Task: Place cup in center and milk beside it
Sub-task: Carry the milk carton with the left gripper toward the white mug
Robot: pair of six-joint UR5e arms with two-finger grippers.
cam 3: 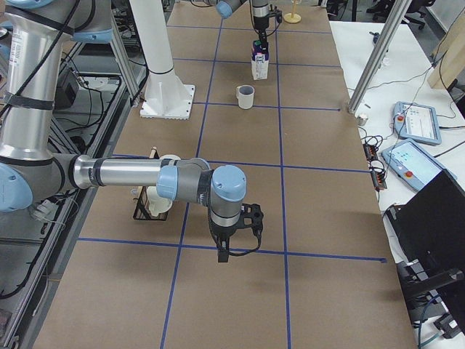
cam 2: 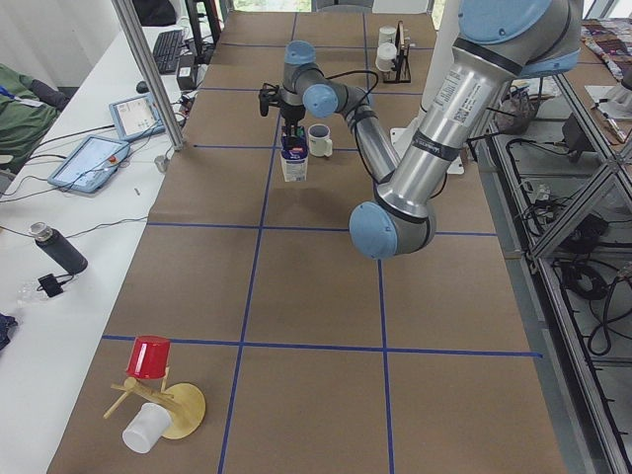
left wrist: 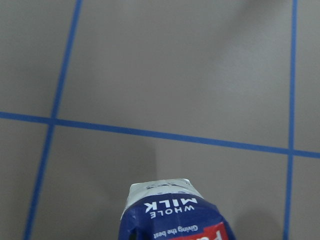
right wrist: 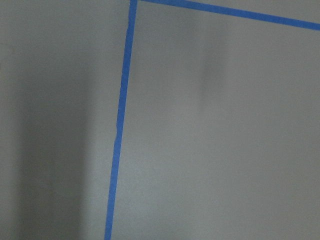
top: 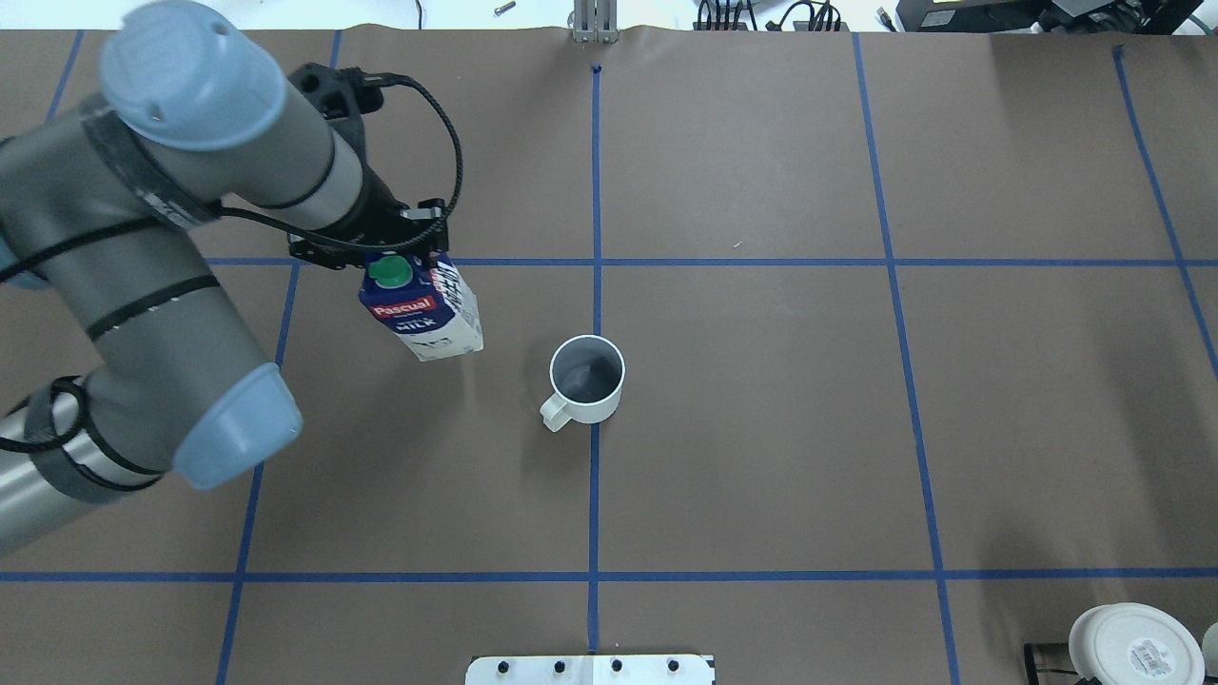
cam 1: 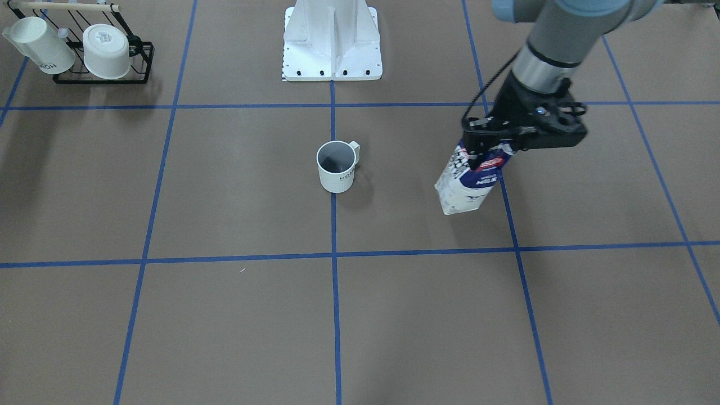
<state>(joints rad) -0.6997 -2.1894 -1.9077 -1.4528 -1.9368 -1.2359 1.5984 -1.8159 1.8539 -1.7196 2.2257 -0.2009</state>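
Overhead exterior is showing the milk's (top: 422,309) green cap (top: 388,273), which is being hidden in the front-facing view. The tilted carton's top is being pinched between the left gripper's (top: 392,255) jaws, left of mid-frame. The cup (top: 587,378) is being seen upright on the centre line (top: 594,476), apart from the milk. The right gripper (cam 3: 234,243) is being shown by exterior right only; its jaws cannot be judged.

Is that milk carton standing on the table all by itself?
No, the left end effector is clamped on the top of the milk carton, which hangs tilted rather than standing upright.
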